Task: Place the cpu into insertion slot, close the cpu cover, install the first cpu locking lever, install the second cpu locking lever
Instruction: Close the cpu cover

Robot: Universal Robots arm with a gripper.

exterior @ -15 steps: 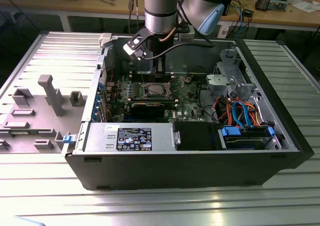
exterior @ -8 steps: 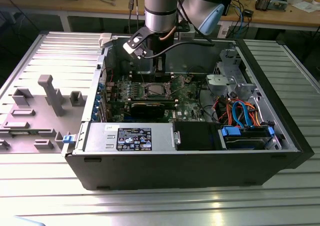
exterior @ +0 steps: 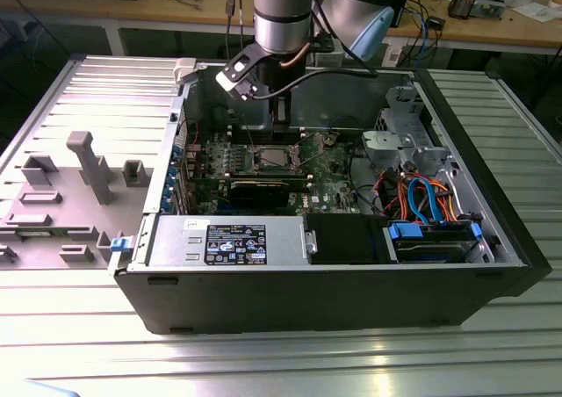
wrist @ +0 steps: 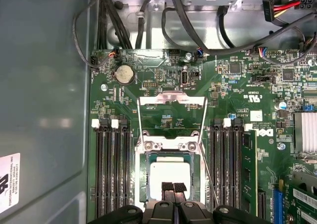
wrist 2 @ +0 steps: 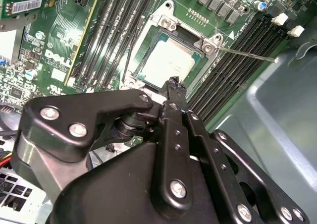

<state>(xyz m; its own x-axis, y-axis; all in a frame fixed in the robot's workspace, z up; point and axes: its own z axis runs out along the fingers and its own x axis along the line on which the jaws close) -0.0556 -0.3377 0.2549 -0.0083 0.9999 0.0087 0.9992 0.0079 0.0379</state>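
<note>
From the exterior view, the end effector (exterior: 279,126) hangs inside the open computer case (exterior: 307,300), just above the cpu (exterior: 274,158). In the second wrist view its fingers are clenched on nothing, with the tips right over the chip's face. In the first wrist view the cpu lies flat in the insertion slot (wrist: 171,145), and the cpu cover (wrist: 172,100) lies flipped open, straight beyond the socket from the tips.
</note>
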